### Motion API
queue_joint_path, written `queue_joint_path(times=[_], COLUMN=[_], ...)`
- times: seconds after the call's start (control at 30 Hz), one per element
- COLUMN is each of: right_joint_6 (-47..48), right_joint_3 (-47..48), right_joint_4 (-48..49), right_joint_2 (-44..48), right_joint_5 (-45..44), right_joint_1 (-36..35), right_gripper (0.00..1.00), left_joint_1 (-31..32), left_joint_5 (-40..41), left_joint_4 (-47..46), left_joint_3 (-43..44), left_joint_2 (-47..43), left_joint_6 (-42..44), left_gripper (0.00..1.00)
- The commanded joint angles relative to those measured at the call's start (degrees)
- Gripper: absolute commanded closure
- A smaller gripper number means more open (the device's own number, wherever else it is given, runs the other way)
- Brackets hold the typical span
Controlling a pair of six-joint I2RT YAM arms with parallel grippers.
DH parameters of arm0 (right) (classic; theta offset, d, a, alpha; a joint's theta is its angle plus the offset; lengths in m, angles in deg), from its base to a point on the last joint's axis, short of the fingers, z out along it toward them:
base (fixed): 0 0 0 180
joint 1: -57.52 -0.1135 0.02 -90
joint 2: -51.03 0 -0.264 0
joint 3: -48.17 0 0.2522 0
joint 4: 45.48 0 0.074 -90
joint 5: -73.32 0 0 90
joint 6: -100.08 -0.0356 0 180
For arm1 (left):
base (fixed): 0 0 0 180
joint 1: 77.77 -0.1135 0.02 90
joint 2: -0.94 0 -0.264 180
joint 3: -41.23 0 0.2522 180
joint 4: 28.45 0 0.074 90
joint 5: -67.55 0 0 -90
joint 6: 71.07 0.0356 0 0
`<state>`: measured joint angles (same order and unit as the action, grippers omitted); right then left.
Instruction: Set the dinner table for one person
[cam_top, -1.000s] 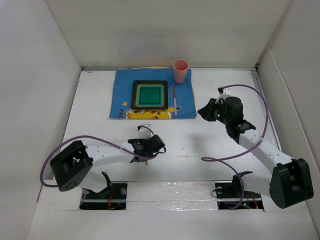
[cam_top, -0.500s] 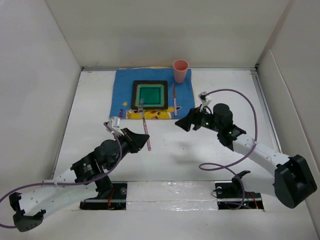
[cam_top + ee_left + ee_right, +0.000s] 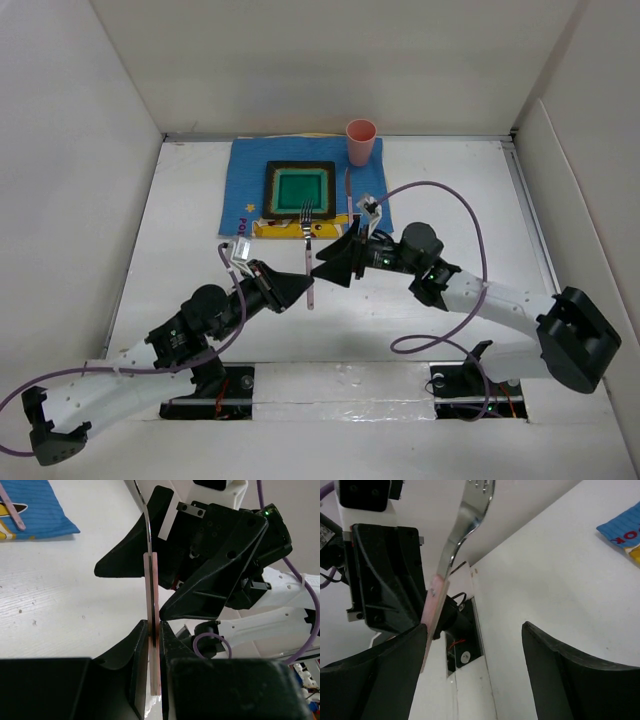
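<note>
A fork (image 3: pixel 308 250) with a pink handle and metal tines is held roughly level above the dinner table (image 3: pixel 450 190), with my left gripper (image 3: pixel 292 290) shut on the handle. In the left wrist view the handle (image 3: pixel 152 600) is pinched between the left gripper (image 3: pixel 154 630) jaws. My right gripper (image 3: pixel 335 265) faces it from the right with its jaws wide apart. In the right wrist view the fork (image 3: pixel 454 535) is at the inner edge of one finger of the right gripper (image 3: pixel 475 627), and nothing is gripped.
A blue placemat (image 3: pixel 245 180) lies at the back with a green square plate (image 3: pixel 301 189) on it. A pink-handled knife (image 3: pixel 349 200) lies right of the plate and a pink cup (image 3: pixel 360 141) stands at the mat's far right corner. White walls close in both sides.
My right gripper opened wide and moved left and nearer, up to the fork. My left arm swung round and carried the fork slightly right, towards the right gripper.
</note>
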<state>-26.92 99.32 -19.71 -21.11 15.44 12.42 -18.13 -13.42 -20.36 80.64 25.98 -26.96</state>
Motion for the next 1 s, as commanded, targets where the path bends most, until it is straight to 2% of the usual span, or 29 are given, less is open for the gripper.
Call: queue_joint_path(times=[0.0, 0.17, 0.3, 0.4, 0.43, 0.5, 0.53, 0.57, 0.6, 0.63, 0.73, 0.83, 0.97], right_joint_6=[-2.1, -4.4, -4.0, -4.1, -4.2, -5.1, -5.7, -5.8, -5.7, -5.7, -5.8, -6.2, -9.5], right_joint_3=[3.2, 3.9, 5.2, 5.5, 5.3, 4.5, 4.3, 4.4, 5.0, 5.6, 7.6, 9.5, 10.1], right_joint_4=[9.1, 14.0, 13.3, 13.4, 13.6, 13.4, 12.9, 11.0, 9.4, 5.3, -0.2, -6.8, -7.2], right_joint_2=[-3.4, -6.1, -6.0, -6.9, -6.8, -6.5, -6.3, -6.3, -6.2, -5.8, -5.8, -6.4, -6.9], right_joint_5=[1.5, 1.7, 1.4, 1.1, 0.9, -0.2, -2.2, -2.8, -4.0, -6.3, -11.2, -15.3, -19.0], right_joint_1=[-1.4, -1.4, -1.4, -1.4, -1.4, -1.4, -1.4, -1.4, -1.4, -1.4, -1.9, -1.9, -2.4], right_gripper=[0.21, 0.24, 0.27, 0.45, 0.64, 0.86, 1.0, 1.0, 1.0, 1.0, 1.0, 1.0, 1.0], left_joint_1=[0.2, 0.2, 0.2, 0.2, 0.2, 0.2, 0.2, 0.2, 0.2, 0.2, 0.2, 0.2, 0.2], left_joint_5=[-5.7, -10.9, -12.1, -12.4, -11.3, -10.2, -7.6, -6.5, -5.3, -2.3, -0.1, 2.0, 4.9], left_joint_4=[-8.6, -10.6, -11.7, -11.0, -10.3, -8.4, -7.1, -3.8, -1.7, 0.6, 5.0, 7.3, 7.1], left_joint_3=[-0.6, -1.6, -3.4, -3.3, -3.3, -2.5, -1.9, -1.2, 0.8, 1.9, 5.3, 6.3, 5.7], left_joint_2=[-0.3, 1.6, 1.2, 0.7, 0.5, 0.2, 0.3, 0.5, 1.0, 2.2, 4.8, 7.0, 10.2], left_joint_6=[1.2, 0.3, -1.0, -0.8, -0.7, -0.4, -0.3, 0.6, 1.2, 1.5, 3.8, 4.8, 6.9], left_gripper=[1.0, 1.0, 1.0, 1.0, 1.0, 1.0, 1.0, 0.99, 0.89, 0.7, 0.5, 0.48, 0.48])
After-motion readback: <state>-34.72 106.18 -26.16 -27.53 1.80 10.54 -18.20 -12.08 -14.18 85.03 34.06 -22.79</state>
